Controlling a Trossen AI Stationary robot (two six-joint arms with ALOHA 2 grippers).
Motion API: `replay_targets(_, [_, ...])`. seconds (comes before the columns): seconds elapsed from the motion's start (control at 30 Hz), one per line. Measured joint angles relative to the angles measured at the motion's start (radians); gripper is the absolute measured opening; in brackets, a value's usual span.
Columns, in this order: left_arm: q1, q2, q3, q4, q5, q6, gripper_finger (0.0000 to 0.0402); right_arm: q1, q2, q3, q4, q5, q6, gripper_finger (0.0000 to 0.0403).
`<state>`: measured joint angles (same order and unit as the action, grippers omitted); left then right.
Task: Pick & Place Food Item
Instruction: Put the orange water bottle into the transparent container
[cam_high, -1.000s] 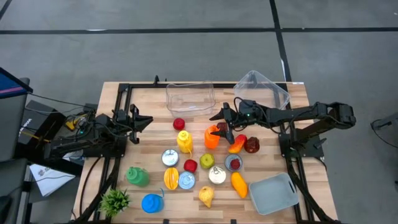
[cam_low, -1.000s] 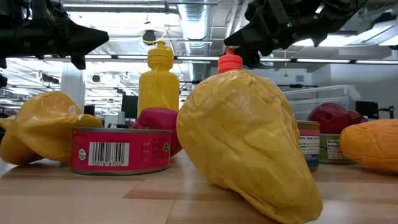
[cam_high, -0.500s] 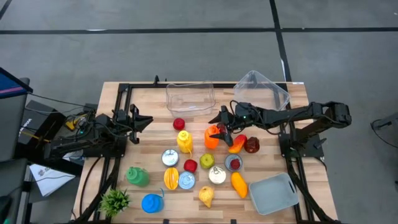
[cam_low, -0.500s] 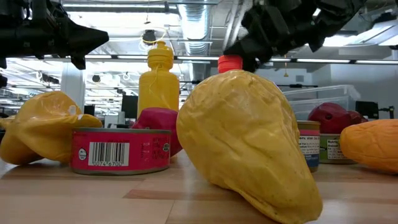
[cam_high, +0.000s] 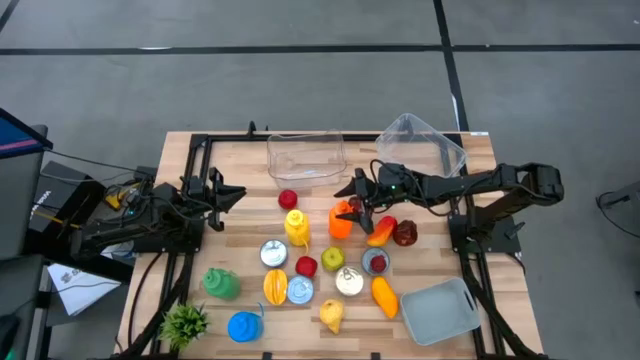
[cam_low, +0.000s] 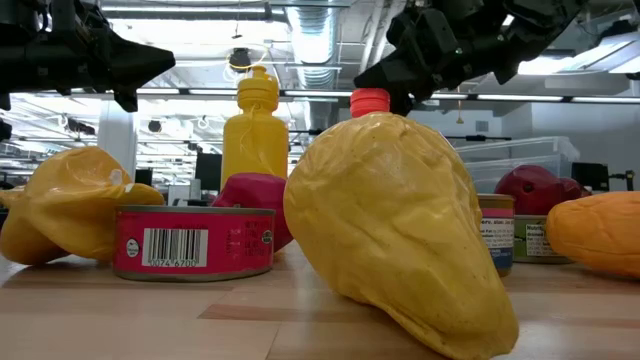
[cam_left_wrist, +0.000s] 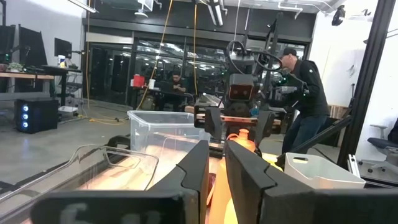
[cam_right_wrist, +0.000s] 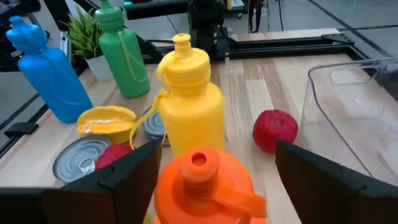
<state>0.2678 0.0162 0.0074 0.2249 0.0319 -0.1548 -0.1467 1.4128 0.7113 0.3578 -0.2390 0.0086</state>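
Observation:
My right gripper (cam_high: 352, 204) is open and hovers at the middle of the table, over an orange bottle with a red-orange cap (cam_high: 341, 222). In the right wrist view its two fingers stand on either side of the bottle's cap (cam_right_wrist: 200, 163) without touching it. The bottle stands upright on its base, and its cap (cam_low: 370, 100) shows in the low view just under the gripper (cam_low: 400, 75). An orange-red pepper (cam_high: 381, 232) and a dark red fruit (cam_high: 404, 233) lie right of the bottle. My left gripper (cam_high: 228, 196) waits at the table's left with its fingers close together (cam_left_wrist: 216, 168), holding nothing.
Two clear bins (cam_high: 305, 158) (cam_high: 425, 140) stand at the far edge and a grey-blue tray (cam_high: 438, 310) sits at the near right. A yellow bottle (cam_high: 296, 226), red apple (cam_high: 288, 199), cans, fruits, green bottle (cam_high: 221, 283), blue bottle (cam_high: 244, 327) and plant (cam_high: 185, 322) crowd the middle and near side.
My right gripper has moved a little toward the table's left and down, coming over the orange bottle's cap. It has stayed open. The bottle and the other things have kept their places.

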Motion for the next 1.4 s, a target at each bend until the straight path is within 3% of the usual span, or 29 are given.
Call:
replay_targets(0.37, [0.000, 0.000, 0.000, 0.000, -0.002, 0.000, 0.0047, -0.014, -0.004, 0.002, -0.001, -0.002, 0.002, 0.0134])
replay_targets(0.67, [0.000, 0.000, 0.000, 0.000, -0.002, 0.000, 0.0044, -0.016, -0.004, 0.002, 0.012, 0.004, -0.013, 0.0055])
replay_targets(1.13, [0.000, 0.000, 0.000, -0.008, -0.002, 0.000, 0.0044, -0.061, -0.091, -0.003, 0.028, 0.001, -0.003, 0.0059])
replay_targets(1.4, [0.000, 0.000, 0.000, -0.008, -0.002, 0.000, 0.0044, -0.173, -0.285, -0.002, -0.021, 0.004, -0.017, 0.0057])
